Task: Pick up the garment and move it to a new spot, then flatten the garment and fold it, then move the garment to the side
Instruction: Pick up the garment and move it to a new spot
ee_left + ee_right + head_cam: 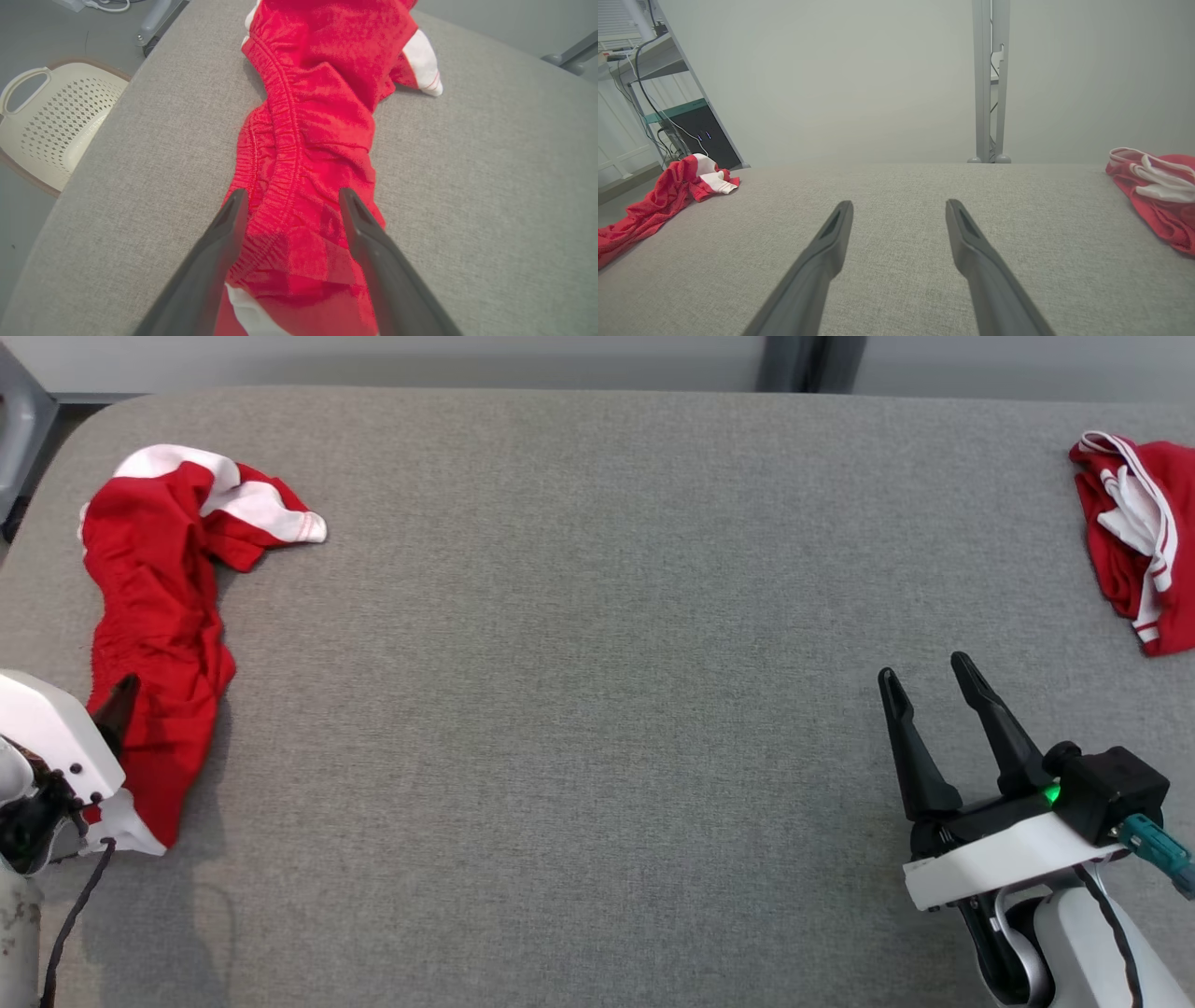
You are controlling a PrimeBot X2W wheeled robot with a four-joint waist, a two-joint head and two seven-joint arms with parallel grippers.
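A crumpled red garment [159,616] with white panels lies at the left end of the grey fabric-covered table [597,709]. My left gripper [292,196] hangs open over the garment's near end, and the gathered elastic waistband [285,140] runs up between its two fingers. One dark fingertip [119,702] of it shows against the red cloth in the head view. My right gripper [926,674] stands open over bare table at the lower right, with nothing between its fingers [836,233]. From that wrist the garment [654,205] lies far to the left.
A second red and white garment [1134,541] lies bunched at the table's far right edge [1157,200]. A cream perforated basket [56,121] stands on the floor past the table's left end. A metal post [990,79] rises behind the table.
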